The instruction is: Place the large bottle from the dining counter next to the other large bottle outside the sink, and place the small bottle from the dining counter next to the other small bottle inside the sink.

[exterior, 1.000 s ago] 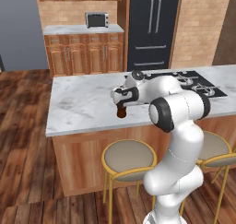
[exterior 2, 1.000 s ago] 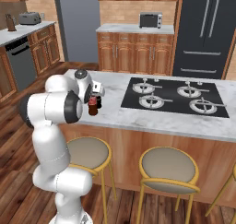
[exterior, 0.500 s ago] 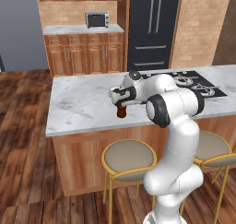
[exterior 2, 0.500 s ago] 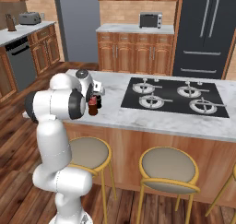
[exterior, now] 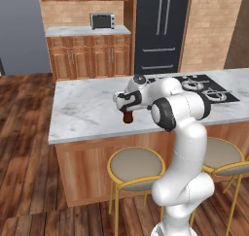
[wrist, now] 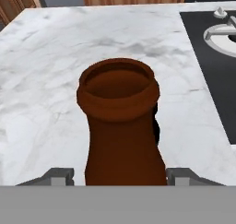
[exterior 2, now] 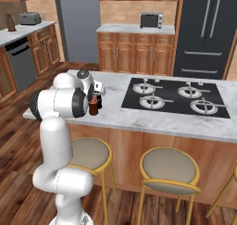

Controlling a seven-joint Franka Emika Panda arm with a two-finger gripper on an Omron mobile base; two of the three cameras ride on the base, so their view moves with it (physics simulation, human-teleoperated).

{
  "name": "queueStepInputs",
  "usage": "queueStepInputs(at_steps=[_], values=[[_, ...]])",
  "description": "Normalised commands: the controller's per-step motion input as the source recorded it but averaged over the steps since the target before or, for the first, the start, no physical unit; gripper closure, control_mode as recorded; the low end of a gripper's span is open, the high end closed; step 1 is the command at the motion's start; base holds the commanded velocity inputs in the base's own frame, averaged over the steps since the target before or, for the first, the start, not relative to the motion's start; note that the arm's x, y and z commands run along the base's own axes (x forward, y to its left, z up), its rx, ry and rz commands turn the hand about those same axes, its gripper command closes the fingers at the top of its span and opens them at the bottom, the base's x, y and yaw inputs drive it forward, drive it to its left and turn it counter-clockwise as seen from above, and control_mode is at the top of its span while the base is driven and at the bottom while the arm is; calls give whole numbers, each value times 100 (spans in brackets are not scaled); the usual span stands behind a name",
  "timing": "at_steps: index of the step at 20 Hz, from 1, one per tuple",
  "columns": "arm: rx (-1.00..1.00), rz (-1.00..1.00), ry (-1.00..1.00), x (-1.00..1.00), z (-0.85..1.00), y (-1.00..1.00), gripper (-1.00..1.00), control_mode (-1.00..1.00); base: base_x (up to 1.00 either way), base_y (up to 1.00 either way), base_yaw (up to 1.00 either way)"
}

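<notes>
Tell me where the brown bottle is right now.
The brown bottle stands upright on the dining counter, left of the stove plate, between the hand's fingertips.

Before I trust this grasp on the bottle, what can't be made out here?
- Left base view: the brown bottle, its upper part behind the tool.
- Hand view: bottle base and label cut off at the bottom; finger contact unclear.
- Right base view: bottle partly behind the arm.

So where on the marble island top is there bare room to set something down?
The white-grey marble counter is bare from its left end up to the brown glass bottle. A narrower bare strip runs along the near edge before the black stove plate. It is crowded around the gripper at the bottle.
</notes>
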Motion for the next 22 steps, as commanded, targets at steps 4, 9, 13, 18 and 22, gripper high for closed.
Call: queueStepInputs(at_steps=[4,9,13,18,22], values=[[0,0,-5,-1,0,1,100,-100,0,0,0],[1,0,-11,-21,2,0,100,-100,0,0,0],[0,0,-12,-27,14,3,100,-100,0,0,0],[3,0,-5,-8,15,1,100,-100,0,0,0],[4,0,0,0,4,0,100,-100,0,0,0]])
